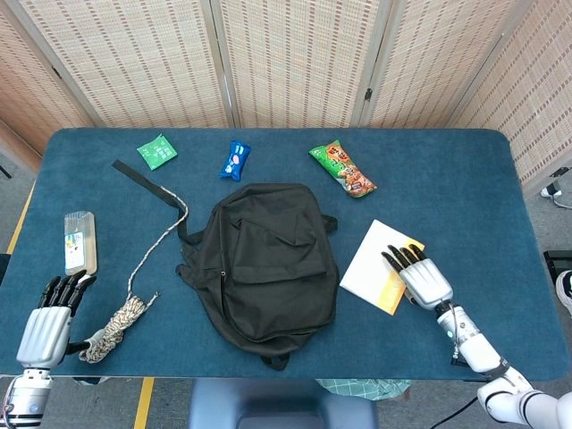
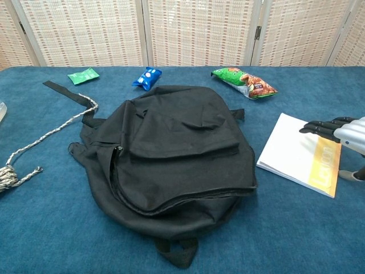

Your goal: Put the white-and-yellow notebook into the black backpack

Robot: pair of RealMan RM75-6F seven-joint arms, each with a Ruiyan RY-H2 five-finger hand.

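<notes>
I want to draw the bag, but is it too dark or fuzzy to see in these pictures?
Head view: black backpack sharp, evenly lit, folds faint. Chest view: closer, its flap and zipper edge show clearly, no glare; the right hand is cut off at the frame edge.

Place: staged test room, not a home
Table: blue cloth-covered table [image 1: 465, 179] holding scattered props
Backdrop: woven folding screens [image 1: 295, 58] at 12 o'clock
</notes>
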